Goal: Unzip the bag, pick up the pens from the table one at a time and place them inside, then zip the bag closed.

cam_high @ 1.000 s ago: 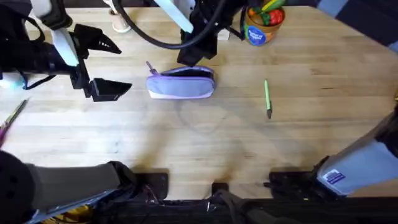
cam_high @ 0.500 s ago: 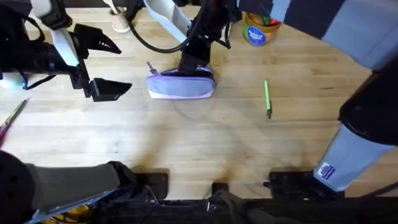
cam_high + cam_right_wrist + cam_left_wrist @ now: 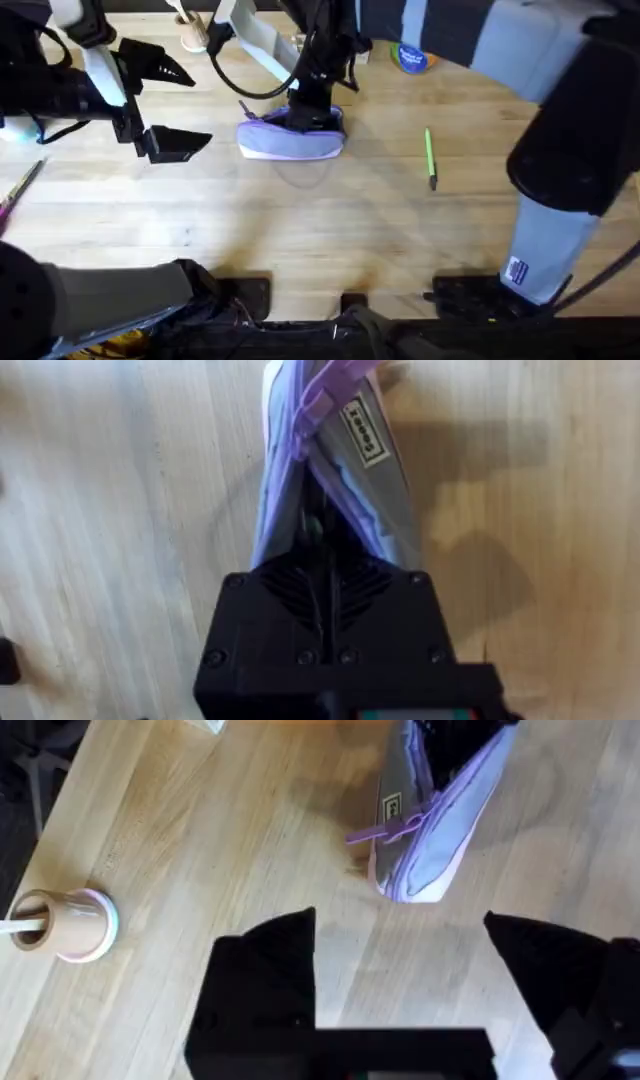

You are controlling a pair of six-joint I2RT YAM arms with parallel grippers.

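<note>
Overhead, start at your far left: a thin pinkish stick (image 3: 18,190) lies at the worktop's (image 3: 300,230) left edge, slanting from near-left to far-right. Just right of it your left pincer (image 3: 172,108) hangs above the wood with its two black fingers spread wide apart, nothing between them, aimed rightward at the bag. Behind it, at the far edge, stands a small wooden cup (image 3: 193,38) with a stick in it.

Moving right, the bag (image 3: 290,136) sits on the far half of the worktop, a little left of centre. Its long axis runs left to right, the zipper along its top ridge, and a purple pull tab (image 3: 241,107) sticks out from its left end toward the far left. Your right pincer (image 3: 312,112) has come down into the bag's open mouth. In the right wrist view the black body covers the fingertips where they meet the open lavender fabric (image 3: 330,470), so you cannot tell whether they are apart or closed.

Further right, well apart from the bag, the green pen (image 3: 430,157) lies flat, its long axis running far to near, dark tip at the near end. A blue-labelled container (image 3: 411,58) stands at the far edge behind it.
</note>
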